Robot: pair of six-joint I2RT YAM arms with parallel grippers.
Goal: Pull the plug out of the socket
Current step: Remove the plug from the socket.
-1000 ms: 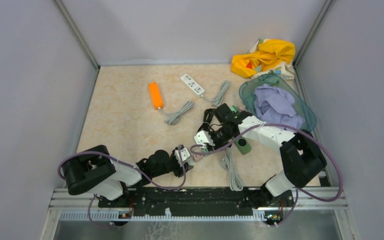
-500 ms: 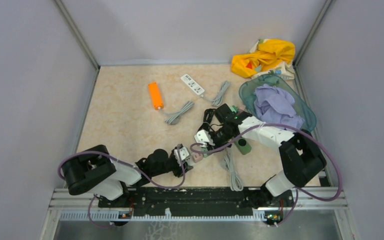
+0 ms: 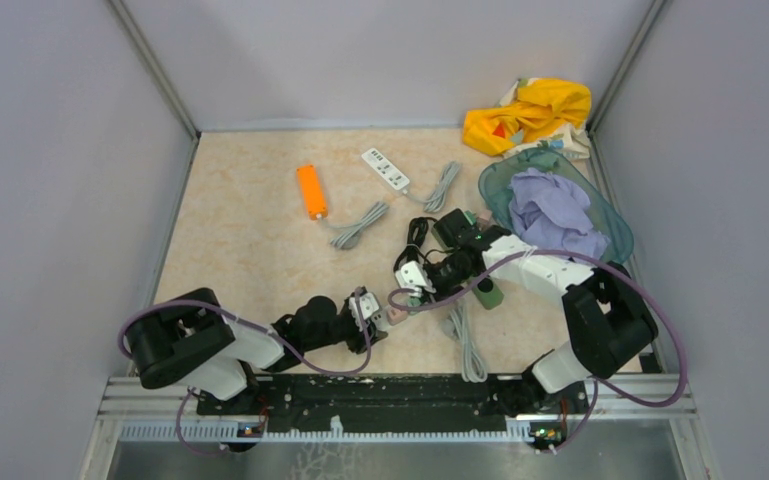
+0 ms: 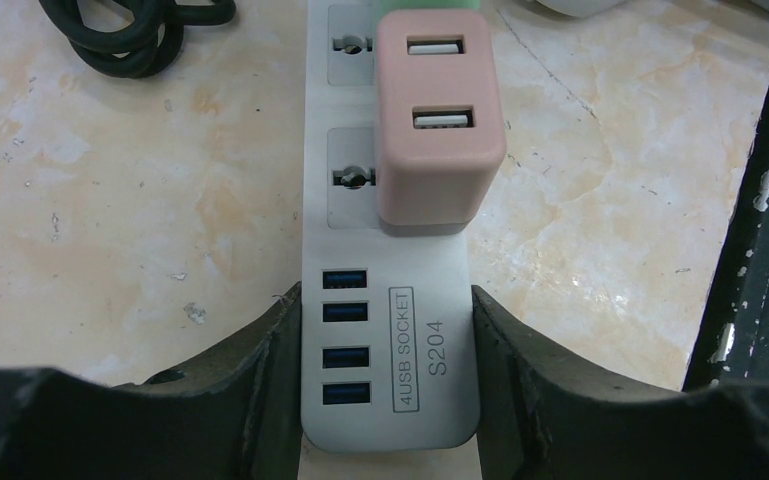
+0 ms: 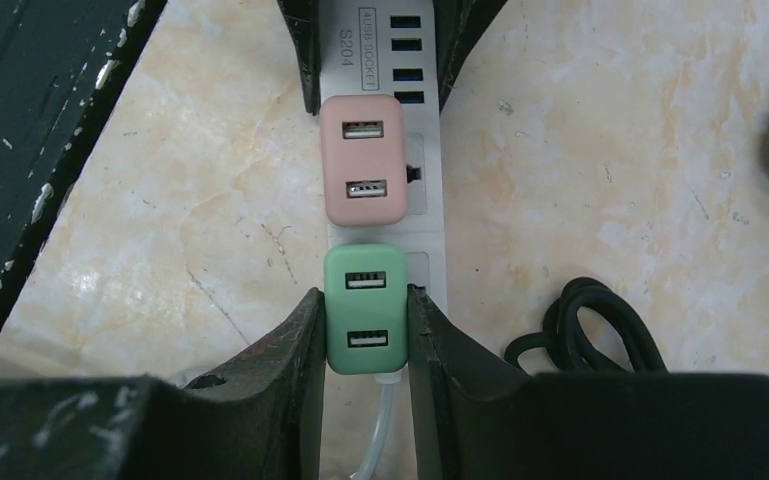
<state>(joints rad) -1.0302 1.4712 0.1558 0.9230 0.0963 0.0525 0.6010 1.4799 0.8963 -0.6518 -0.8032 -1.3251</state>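
Observation:
A grey power-strip socket (image 4: 390, 340) lies flat on the table between both arms. My left gripper (image 4: 388, 385) is shut on its USB end, one finger on each long side. Two cube plugs sit on the strip: a pink plug (image 4: 438, 120) in the middle and a green plug (image 5: 365, 310) at the cable end. My right gripper (image 5: 365, 345) is shut on the green plug, its fingers pressed to both sides. From above, the left gripper (image 3: 365, 318) and right gripper (image 3: 422, 282) face each other over the strip (image 3: 397, 313). I cannot tell whether the green plug is still seated.
A coiled black cable (image 5: 585, 330) lies right beside the strip. Farther back are an orange strip (image 3: 311, 190), a white strip (image 3: 385, 168) and grey cords (image 3: 465, 340). A teal basket (image 3: 615, 230) with purple cloth and a yellow cloth (image 3: 530, 110) fill the back right.
The right gripper has shifted very slightly to the right with the green plug. The left arm stays put on the strip.

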